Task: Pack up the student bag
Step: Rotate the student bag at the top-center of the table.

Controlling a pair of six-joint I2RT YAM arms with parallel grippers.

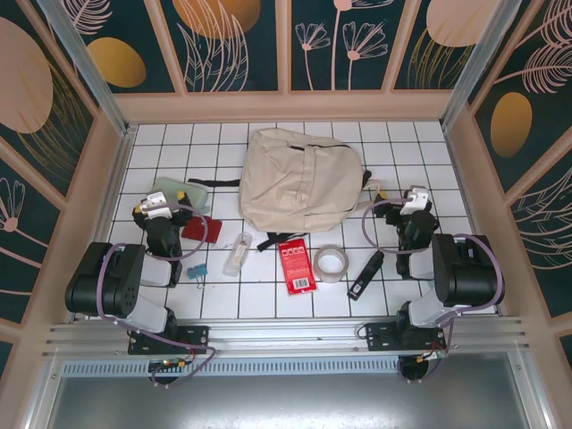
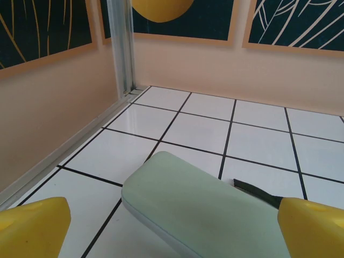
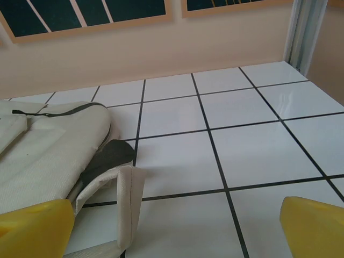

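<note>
Clutter nearest the arm bases on the white tiled table [image 1: 223, 299]: a flat red printed packet [image 1: 297, 264], a clear tape roll [image 1: 332, 264] and a slim black pen-like tool [image 1: 365, 274]. Farther out, the left gripper [image 2: 173, 228] spreads its yellow fingers [image 2: 32, 228] wide above a pale green rounded hard case [image 2: 199, 209]; the right gripper [image 3: 174, 227] gapes equally, holding nothing. Beyond, the large cream-beige fabric student bag [image 1: 299, 179] lies flat at mid-table, one strap [image 3: 129, 204] near the right gripper.

Bright even light, soft shadows, glare on tiles, near edges blurred.
</note>
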